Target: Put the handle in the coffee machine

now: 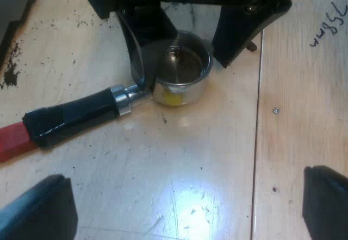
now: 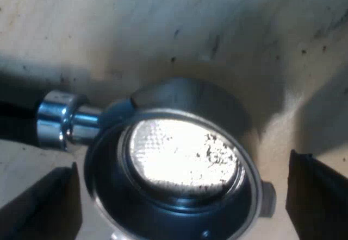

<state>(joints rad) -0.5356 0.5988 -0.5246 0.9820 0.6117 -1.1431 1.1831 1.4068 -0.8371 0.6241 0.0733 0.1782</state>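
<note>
The holder (image 1: 190, 88) lies on the table (image 1: 206, 164) with the mouth of its basket (image 1: 185, 61) upward. The handle (image 1: 76, 115) rests low over the wood and its red end (image 1: 11, 142) points away from the basket. It is not yet in the machine, so I judge the task is at its first step, the pick-up.

The right gripper (image 2: 182, 196) hangs over the basket with its fingers (image 2: 318, 196) spread, one on each side of the metal ring. I think this is the reason for the place. The ring is a short and firm part to take, and a grasp there leaves the handle free for the turn that locks it into the machine. The fingers stand just beside the rim. Whether they touch it I cannot tell, but they do not squeeze it. A few grounds (image 2: 215, 142) lie on the bright mesh floor of the basket.

The left gripper (image 1: 179, 207) is over bare table, apart from the holder. Its fingers are spread wide and hold nothing. It seems to stand aside and give room to the other arm.

The next move calls for an even closing on the ring. The metal looks smooth and the handle pulls to one side, so the holder may tilt or turn between the fingers when it is lifted.
</note>
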